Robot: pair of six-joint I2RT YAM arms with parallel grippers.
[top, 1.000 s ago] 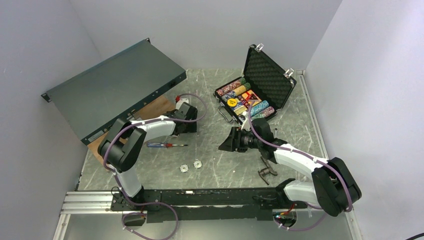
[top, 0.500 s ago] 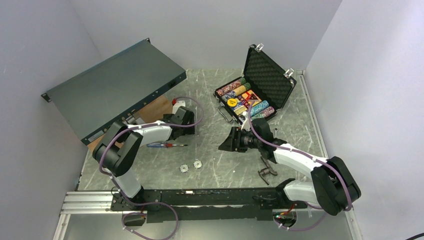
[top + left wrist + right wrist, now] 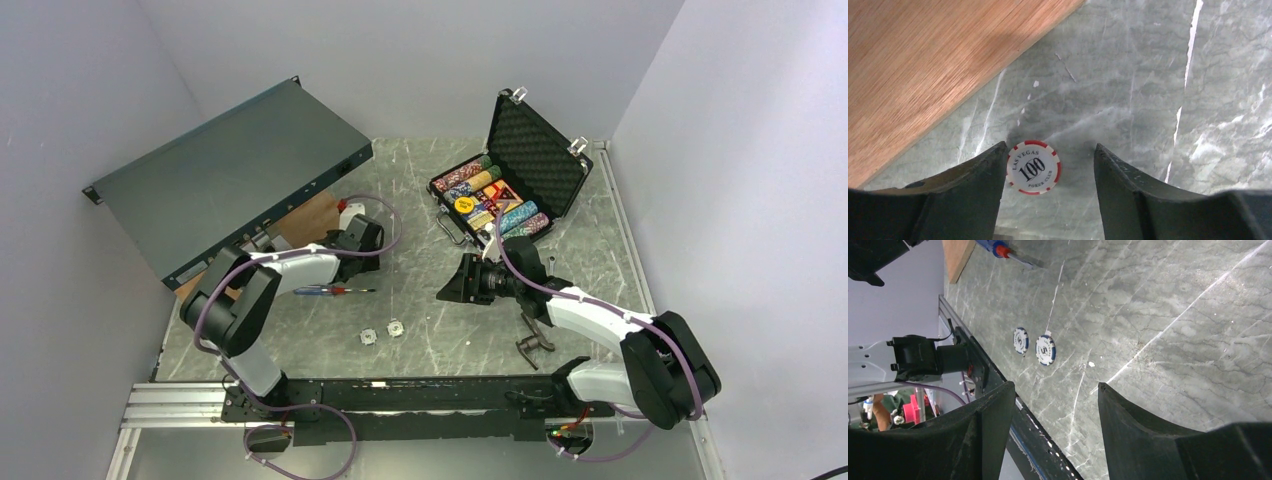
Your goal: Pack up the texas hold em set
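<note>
Seen from the left wrist, the left pincer point(image 3: 1049, 156) is held low over the grey marble table point(image 3: 1158, 75), its two dark fingers standing apart with nothing gripped. A red-and-white poker chip point(image 3: 1033, 167) (printed "Las Vegas 100 Poker Club") is framed between them in the lower middle of the frame, lying flat. It is touching the left-hand finger, while a clear gap is left to the right-hand one. A wooden board point(image 3: 923, 60) fills the upper left corner.

In the overhead view the black briefcase point(image 3: 535, 150) is found right of centre near the top, its foam-lined lid raised and rows of coloured chips point(image 3: 487, 195) laid inside, well apart from that loose chip. The right pincer point(image 3: 1054, 387) is hung open and empty over the middle of the table; two blue-and-white chips point(image 3: 1045, 350) are seen lying loose beyond it.

A slip is judged the main risk. The chip is thin, flat and off-centre, so a squeeze could push it sideways, tip it on edge or ride over it, and the fingertips could be scraped on the table.
</note>
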